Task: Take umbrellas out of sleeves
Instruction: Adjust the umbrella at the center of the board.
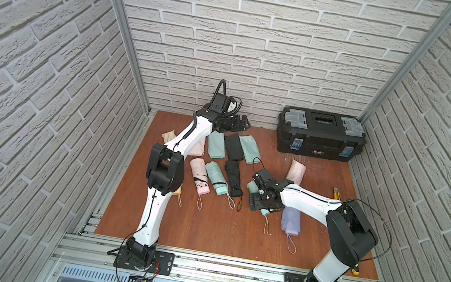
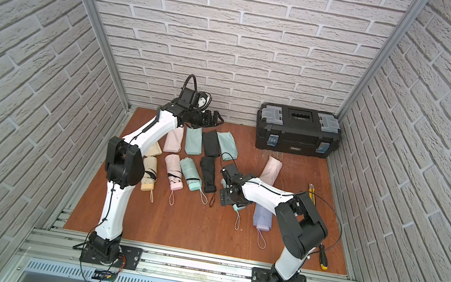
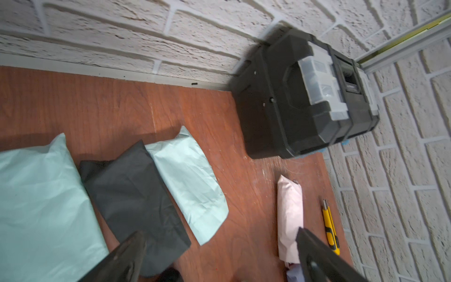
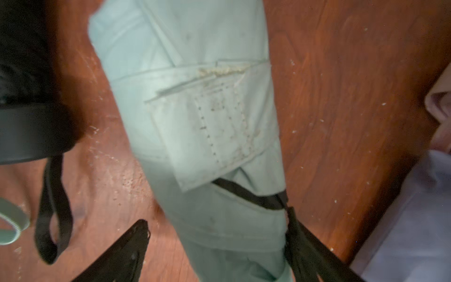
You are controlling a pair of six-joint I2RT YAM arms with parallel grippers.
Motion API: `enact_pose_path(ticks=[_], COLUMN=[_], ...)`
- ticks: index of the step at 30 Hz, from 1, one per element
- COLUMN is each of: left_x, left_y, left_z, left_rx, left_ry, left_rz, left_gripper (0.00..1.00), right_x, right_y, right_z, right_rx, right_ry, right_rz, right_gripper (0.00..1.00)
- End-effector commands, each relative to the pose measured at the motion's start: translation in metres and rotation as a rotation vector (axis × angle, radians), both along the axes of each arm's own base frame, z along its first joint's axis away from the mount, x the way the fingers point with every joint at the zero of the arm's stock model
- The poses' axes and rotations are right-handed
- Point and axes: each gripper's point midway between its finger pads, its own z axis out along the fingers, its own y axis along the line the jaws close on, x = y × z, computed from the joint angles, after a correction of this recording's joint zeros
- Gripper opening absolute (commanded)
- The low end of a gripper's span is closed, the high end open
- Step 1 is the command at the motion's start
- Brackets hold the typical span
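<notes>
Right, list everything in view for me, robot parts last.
empty sleeves: five, beige, pink, mint, black, mint, back row
bare umbrellas: five, beige, pink, mint, black, mint, row in front of them
sleeved umbrellas: two, pink, lilac, right of the rows
toolbox: one, black, back right corner
utility knife: one, yellow, right edge
screwdriver: one, yellow-black handle, front right
table: one, brown, underneath
left gripper: one, black, open, above sleeves
right gripper: one, black, open, astride last mint umbrella

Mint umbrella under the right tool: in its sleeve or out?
Out. In the right wrist view the mint umbrella is bare, its folded fabric and closure strap exposed. The right tool straddles it, jaws open.
</notes>
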Motion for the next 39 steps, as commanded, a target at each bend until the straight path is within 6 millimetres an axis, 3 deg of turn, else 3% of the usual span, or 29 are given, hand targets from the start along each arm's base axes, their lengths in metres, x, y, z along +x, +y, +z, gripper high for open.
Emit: enact_pose_path(ticks=[1, 8, 15, 27, 34, 39], left_x=[-0.008, -0.036, -0.065, -0.069, -0.073, -0.082], left_y=[-0.006, -0.003, 0.012, 0.010, 0.004, -0.010], left_z=[0.025, 0.023, 0.003, 0.006, -0.003, -0.008], left_rx=[-0.021, 0.002, 0.039, 0.012, -0.001, 0.034], left_ry=[-0.087, -0.085, -0.036, -0.035, -0.017, -0.021], left_rz=[-0.009, -0.009, -0.005, -0.010, -0.023, -0.073], left_gripper=[0.98, 0.98, 0.98, 0.98, 0.98, 0.98], right_x=[0.007, 0.014, 0.015, 0.023, 0.021, 0.021], right_y=[0.005, 0.018, 0.044, 0.067, 0.060, 0.048], right_z=[0.001, 0.002, 0.010, 0.022, 0.024, 0.044], right_rx=[0.015, 0.078, 0.220, 0.301, 0.263, 0.239], right_ry=[-0.019, -0.015, 0.007, 0.012, -0.005, -0.071], right_rz=[0.002, -0.033, -0.080, -0.123, -0.148, -0.128], right_gripper=[0.87, 0.78, 0.77, 0.76, 0.76, 0.80])
